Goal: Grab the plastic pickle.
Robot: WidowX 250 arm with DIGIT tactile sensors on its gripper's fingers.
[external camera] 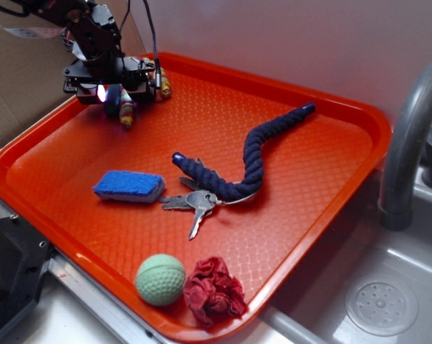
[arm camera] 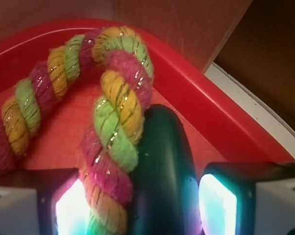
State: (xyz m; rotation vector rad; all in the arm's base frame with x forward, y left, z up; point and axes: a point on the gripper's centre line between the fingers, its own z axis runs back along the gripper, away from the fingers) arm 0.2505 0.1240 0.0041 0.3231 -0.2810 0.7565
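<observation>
1. Orange tray [external camera: 301, 208] sits beside a sink; gripper [external camera: 114, 97] is down at tray's far-left corner, by a cardboard wall.
2. Wrist view: plastic pickle [arm camera: 162, 181] lies betw. the two lit pads, w/ the striped rope [arm camera: 113, 147] pressed against its left side and also inside the gap.
3. Fingers [arm camera: 218, 205] stand apart, around both; right pad looks just clear of the pickle, so not clamped yet as far as you can tell.
4. Do it well: you prob. want only the pickle. Nudge right so the left pad lands betw. rope and pickle, or squeeze slow and check the rope doesn't lift too.
5. Smooth plastic, rounded, so it may squirt out. Grip mid-body, not the tip.
6. Tray rim is close behind; keep the lift vertical.
7. Elsewhere, well apart: blue sponge [external camera: 130, 186], keys [external camera: 194, 204], navy rope [external camera: 255, 158], pale green ball [external camera: 160, 279], red crumpled cloth [external camera: 214, 290]. None block you.
</observation>
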